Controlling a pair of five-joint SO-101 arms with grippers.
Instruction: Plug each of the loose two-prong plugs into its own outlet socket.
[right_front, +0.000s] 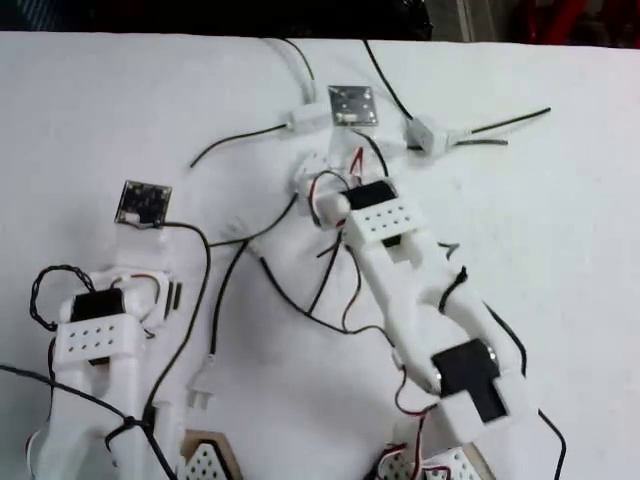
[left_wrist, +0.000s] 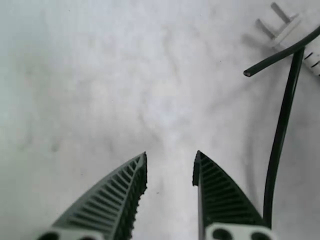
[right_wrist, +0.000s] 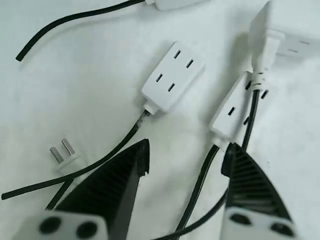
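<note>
My right gripper (right_wrist: 187, 147) is open, low over a white outlet socket (right_wrist: 172, 77) with two pairs of slots on a black cable. A second white socket (right_wrist: 232, 112) lies beside it, and a loose two-prong plug (right_wrist: 65, 152) rests by one finger. A white plug body (right_wrist: 267, 42) sits against a socket block at the picture's edge. My left gripper (left_wrist: 170, 160) is open over bare table, with a white two-prong plug (left_wrist: 280, 25) farther off. In the high view the right gripper (right_front: 318, 195) is at mid-table, the left gripper (right_front: 168, 295) at the left, and another loose plug (right_front: 200, 385) near the front.
Black cables (right_front: 215, 290) loop across the white table (right_front: 80, 120) between the arms. Two small square boards (right_front: 143, 203) (right_front: 352, 105) sit on the arms' wrists. More white sockets (right_front: 305, 118) (right_front: 425, 133) sit at the back. Arm bases (right_front: 205, 460) stand at the front edge.
</note>
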